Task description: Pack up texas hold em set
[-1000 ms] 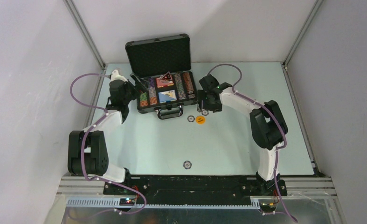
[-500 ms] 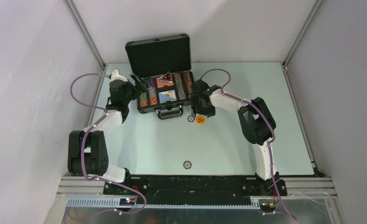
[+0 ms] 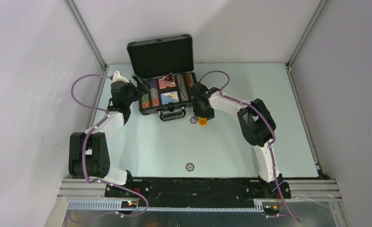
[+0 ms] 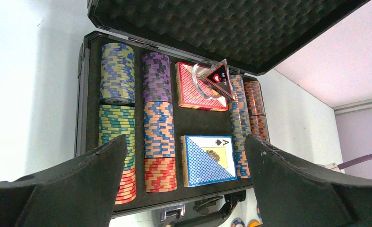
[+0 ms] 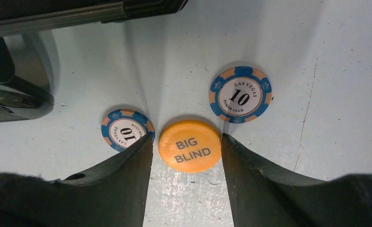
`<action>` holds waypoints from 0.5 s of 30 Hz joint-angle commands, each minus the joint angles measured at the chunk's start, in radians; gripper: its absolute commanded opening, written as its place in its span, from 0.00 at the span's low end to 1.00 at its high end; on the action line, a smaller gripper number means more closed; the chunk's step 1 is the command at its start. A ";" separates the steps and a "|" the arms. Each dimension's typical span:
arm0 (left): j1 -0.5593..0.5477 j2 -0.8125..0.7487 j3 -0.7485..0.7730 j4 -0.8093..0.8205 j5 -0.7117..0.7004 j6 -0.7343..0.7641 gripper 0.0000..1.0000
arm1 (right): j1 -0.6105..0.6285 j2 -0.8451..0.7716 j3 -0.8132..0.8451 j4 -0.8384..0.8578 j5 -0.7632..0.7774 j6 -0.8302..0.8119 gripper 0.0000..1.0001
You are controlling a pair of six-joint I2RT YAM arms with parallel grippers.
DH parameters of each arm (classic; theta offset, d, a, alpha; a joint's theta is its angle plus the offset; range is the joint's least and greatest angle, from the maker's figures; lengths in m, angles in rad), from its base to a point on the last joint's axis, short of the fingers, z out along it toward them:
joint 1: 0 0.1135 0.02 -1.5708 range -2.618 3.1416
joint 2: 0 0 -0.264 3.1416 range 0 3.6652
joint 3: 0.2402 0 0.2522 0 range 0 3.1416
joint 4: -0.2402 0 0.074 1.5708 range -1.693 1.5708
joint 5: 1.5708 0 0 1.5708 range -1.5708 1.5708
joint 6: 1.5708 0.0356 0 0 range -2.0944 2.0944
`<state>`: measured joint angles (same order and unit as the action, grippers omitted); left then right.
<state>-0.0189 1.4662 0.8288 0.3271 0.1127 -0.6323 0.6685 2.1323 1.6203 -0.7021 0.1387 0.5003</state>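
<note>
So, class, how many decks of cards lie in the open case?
2. A red-backed deck in the far middle compartment, under the triangular marker; a blue-backed deck in the near middle compartment, ace showing. None seems hidden.

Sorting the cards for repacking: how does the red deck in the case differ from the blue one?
The red deck shows a plain patterned back; the blue deck shows an ace of spades panel. The red deck carries a clear disc and the triangular marker; the blue deck's top is bare. Both lie flat in the case.
</note>
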 commanded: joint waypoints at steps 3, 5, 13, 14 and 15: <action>0.009 0.001 0.046 0.019 0.014 -0.012 0.98 | 0.021 0.015 0.019 -0.056 0.041 -0.012 0.61; 0.008 0.001 0.047 0.019 0.014 -0.012 0.98 | 0.025 0.011 0.014 -0.058 0.044 -0.013 0.60; 0.009 0.000 0.046 0.019 0.013 -0.012 0.98 | 0.025 0.016 0.008 -0.059 0.050 -0.020 0.50; 0.009 0.000 0.046 0.019 0.014 -0.012 0.98 | 0.026 0.013 0.007 -0.061 0.051 -0.021 0.49; 0.009 0.000 0.046 0.018 0.014 -0.012 0.98 | 0.025 0.011 0.006 -0.063 0.055 -0.021 0.49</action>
<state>-0.0189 1.4662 0.8288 0.3271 0.1127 -0.6323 0.6884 2.1326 1.6218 -0.7090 0.1589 0.4961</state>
